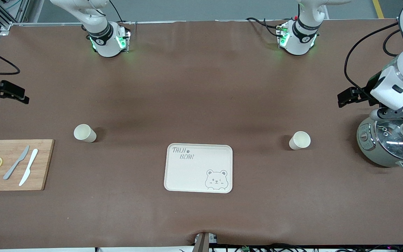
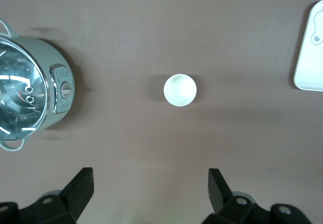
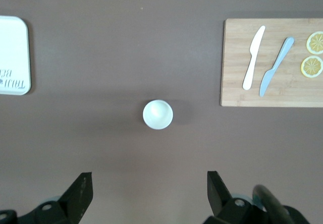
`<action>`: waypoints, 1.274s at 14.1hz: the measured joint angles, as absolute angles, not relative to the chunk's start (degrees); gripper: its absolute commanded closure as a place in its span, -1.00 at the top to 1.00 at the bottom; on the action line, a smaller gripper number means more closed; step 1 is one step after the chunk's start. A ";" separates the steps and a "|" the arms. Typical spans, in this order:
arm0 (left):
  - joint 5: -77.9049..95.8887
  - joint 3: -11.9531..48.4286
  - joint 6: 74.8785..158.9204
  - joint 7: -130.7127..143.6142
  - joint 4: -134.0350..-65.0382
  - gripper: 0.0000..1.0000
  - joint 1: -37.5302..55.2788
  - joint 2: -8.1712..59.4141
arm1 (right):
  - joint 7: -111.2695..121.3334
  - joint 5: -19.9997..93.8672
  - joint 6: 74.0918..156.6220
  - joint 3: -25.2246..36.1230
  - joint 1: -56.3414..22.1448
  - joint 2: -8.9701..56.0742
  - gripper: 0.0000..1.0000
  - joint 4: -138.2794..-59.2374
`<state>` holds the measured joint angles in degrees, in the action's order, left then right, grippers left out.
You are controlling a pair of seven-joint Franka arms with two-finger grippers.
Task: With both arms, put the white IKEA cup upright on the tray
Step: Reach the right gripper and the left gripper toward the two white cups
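Observation:
Two white cups stand upright on the brown table. One cup (image 1: 299,140) (image 2: 179,89) is toward the left arm's end and the other cup (image 1: 85,133) (image 3: 158,114) toward the right arm's end. Between them, nearer the front camera, lies the cream tray (image 1: 198,168) with the bear drawing, and nothing is on it. My left gripper (image 1: 343,99) (image 2: 150,177) hangs open over the table beside the pot, apart from its cup. My right gripper (image 1: 25,97) (image 3: 149,178) hangs open over the table's other end, also apart from its cup.
A grey-green pot with a glass lid (image 1: 390,143) (image 2: 28,100) sits at the left arm's end. A wooden cutting board (image 1: 14,164) (image 3: 272,62) with two knives and two lemon slices lies at the right arm's end.

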<state>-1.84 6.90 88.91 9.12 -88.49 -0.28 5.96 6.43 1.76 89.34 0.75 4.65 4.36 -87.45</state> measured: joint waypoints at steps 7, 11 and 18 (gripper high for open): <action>-1.84 7.00 88.74 8.97 -88.44 1.00 -3.07 10.26 | 7.10 1.03 93.45 0.74 5.04 11.38 1.00 -87.37; -1.84 7.50 89.37 8.97 -88.80 1.00 -2.48 13.76 | 7.35 0.00 94.72 0.70 5.10 17.53 1.00 -87.30; -1.84 7.92 105.90 8.97 -99.62 1.00 -2.46 17.32 | 7.03 0.45 101.11 0.75 6.11 21.68 1.00 -95.99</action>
